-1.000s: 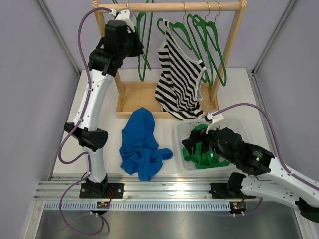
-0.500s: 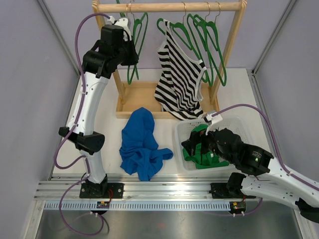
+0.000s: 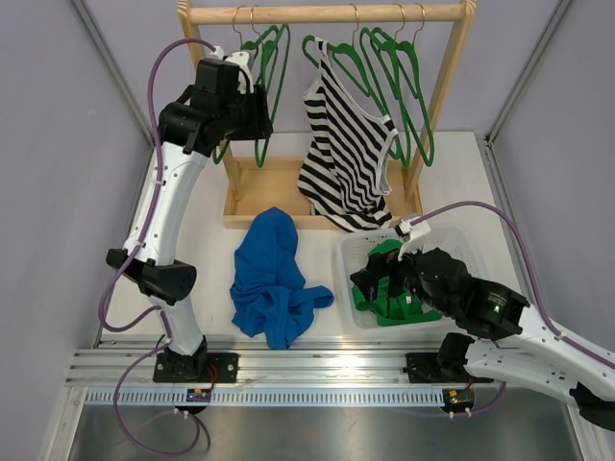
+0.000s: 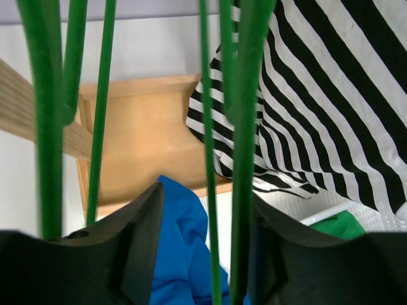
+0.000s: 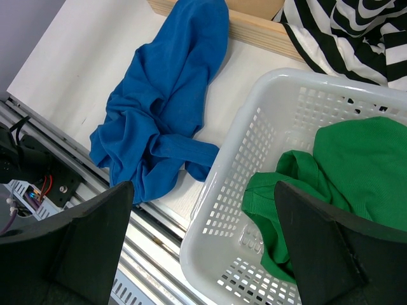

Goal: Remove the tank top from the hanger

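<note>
Hovering among the empty hangers [image 4: 48, 127], the left gripper [image 4: 205, 210] has its jaws partly apart around green wires, gripping nothing; closing here could snag the wrong hanger. The tank top [image 3: 346, 154] hangs further right, hem reaching the wooden tray [image 3: 274, 182]. The basket [image 5: 299, 76] holds a green garment [image 5: 356, 165]; over it the right gripper [image 5: 203, 190] gapes wide.

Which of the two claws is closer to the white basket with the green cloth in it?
Right. The right gripper hangs over the white basket's left side; the left gripper is far off, up among the green hangers at the back.
</note>
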`<move>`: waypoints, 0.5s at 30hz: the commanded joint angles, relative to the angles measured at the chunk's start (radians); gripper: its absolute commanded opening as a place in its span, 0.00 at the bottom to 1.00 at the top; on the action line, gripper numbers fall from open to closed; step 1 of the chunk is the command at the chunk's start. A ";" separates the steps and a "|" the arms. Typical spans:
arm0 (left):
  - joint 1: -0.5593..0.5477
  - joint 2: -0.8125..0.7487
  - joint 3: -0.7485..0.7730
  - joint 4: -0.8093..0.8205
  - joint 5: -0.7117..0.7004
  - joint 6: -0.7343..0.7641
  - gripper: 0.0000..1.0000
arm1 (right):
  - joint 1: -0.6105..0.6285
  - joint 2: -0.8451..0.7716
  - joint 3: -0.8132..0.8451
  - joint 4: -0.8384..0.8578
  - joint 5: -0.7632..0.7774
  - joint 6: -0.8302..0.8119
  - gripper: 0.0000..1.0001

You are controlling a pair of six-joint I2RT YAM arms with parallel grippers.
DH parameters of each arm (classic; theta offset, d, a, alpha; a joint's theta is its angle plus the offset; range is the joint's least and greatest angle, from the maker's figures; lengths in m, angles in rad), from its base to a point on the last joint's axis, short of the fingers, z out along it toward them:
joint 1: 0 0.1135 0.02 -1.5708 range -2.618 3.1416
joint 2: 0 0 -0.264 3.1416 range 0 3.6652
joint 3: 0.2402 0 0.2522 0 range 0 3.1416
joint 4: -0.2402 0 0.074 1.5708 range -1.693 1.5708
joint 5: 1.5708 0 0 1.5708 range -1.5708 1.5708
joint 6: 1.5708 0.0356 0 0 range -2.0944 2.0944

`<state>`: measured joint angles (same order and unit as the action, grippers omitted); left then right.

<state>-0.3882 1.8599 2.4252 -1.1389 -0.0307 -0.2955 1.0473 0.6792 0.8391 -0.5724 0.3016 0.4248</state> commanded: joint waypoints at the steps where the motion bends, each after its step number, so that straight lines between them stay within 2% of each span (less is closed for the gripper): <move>1: 0.005 -0.126 -0.061 0.086 0.025 -0.002 0.54 | 0.003 0.006 0.008 0.040 0.001 0.005 0.99; 3: 0.002 -0.183 -0.113 0.100 0.025 -0.001 0.63 | 0.003 0.016 0.006 0.057 -0.013 0.000 0.99; 7: -0.003 -0.301 -0.230 0.145 0.022 0.009 0.70 | 0.003 0.065 0.002 0.100 -0.048 -0.014 1.00; 8: -0.001 -0.326 -0.253 0.151 0.020 0.012 0.80 | 0.003 0.075 0.002 0.109 -0.061 -0.026 0.99; 9: -0.003 -0.376 -0.274 0.159 0.018 0.013 0.99 | 0.005 0.086 0.002 0.132 -0.103 -0.034 1.00; 12: -0.005 -0.453 -0.369 0.171 0.011 0.018 0.99 | 0.003 0.149 0.006 0.196 -0.209 -0.050 0.99; 15: -0.005 -0.574 -0.509 0.200 -0.012 0.009 0.99 | 0.005 0.288 0.028 0.245 -0.284 -0.069 1.00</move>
<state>-0.3893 1.3708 2.0121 -1.0050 -0.0299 -0.2913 1.0473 0.8684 0.8391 -0.4358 0.1394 0.3943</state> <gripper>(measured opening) 0.987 0.993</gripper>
